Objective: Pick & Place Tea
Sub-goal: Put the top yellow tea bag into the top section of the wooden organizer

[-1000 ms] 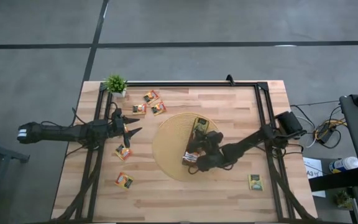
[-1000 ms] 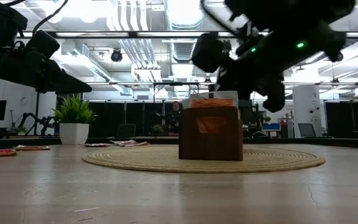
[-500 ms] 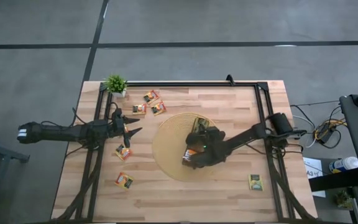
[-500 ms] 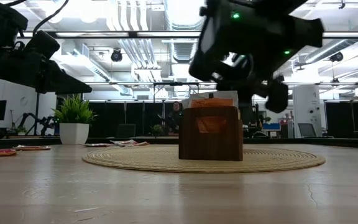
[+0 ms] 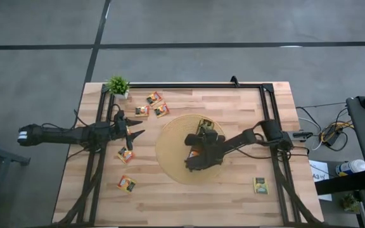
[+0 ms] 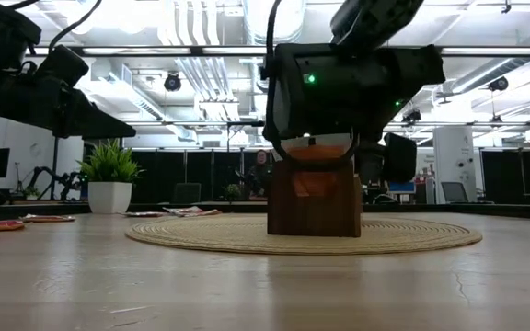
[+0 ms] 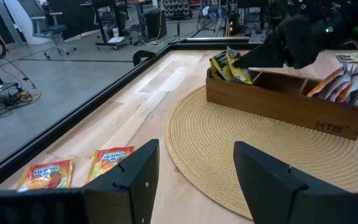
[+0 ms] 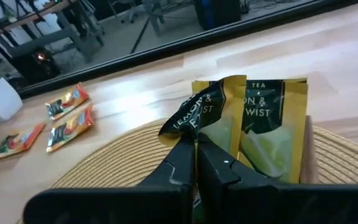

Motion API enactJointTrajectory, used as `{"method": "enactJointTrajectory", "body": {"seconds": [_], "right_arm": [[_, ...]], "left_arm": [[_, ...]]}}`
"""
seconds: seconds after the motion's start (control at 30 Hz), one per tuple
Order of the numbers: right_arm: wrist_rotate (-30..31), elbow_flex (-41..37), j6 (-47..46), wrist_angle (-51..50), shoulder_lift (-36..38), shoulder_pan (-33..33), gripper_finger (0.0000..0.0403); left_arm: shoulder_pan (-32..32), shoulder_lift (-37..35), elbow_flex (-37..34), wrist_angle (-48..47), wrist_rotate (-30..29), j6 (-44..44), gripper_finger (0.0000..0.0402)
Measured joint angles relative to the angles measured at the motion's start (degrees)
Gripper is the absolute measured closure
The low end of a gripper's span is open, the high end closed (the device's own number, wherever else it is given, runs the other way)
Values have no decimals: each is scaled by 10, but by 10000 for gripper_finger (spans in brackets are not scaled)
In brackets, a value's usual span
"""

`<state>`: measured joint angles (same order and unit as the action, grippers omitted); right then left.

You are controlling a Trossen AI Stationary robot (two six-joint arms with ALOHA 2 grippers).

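Observation:
The tea is small flat sachets. Yellow ones stand in the far end of a narrow brown box on a round woven mat. Orange ones fill its other end. Loose sachets lie on the table at the far left, left and near right. My right gripper is shut and reaches over the box, its tips at a bent yellow sachet. My left gripper waits open at the table's left side, above the wood. My right gripper touches the bent yellow sachet at its lower edge with the free ends of its shut fingers. They slant slightly down toward the table's far left. The sachet is creased and leans over the upright ones in the box. Whether its edge lies between the fingers cannot be told.
A small potted plant stands at the far left corner. A black frame rail runs along the far edge and down both sides. Two orange sachets lie just ahead of my left gripper. Bare wood lies near the front edge.
My right gripper has sunk onto the box and shifted a little toward its far end. Its wrist has rolled and tipped closer to level, and the fingers stay shut.

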<state>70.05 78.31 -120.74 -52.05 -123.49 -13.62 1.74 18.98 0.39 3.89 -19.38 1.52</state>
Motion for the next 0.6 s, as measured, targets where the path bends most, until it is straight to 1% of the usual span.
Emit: {"method": "enactJointTrajectory", "body": {"seconds": [0.23, 0.6], "right_arm": [[6, 1, -6, 1, 29, -3, 394], [4, 1, -6, -9, 53, -4, 394]], "left_arm": [[0, 0, 0, 0, 0, 0, 199], [0, 0, 0, 0, 0, 0, 199]]}}
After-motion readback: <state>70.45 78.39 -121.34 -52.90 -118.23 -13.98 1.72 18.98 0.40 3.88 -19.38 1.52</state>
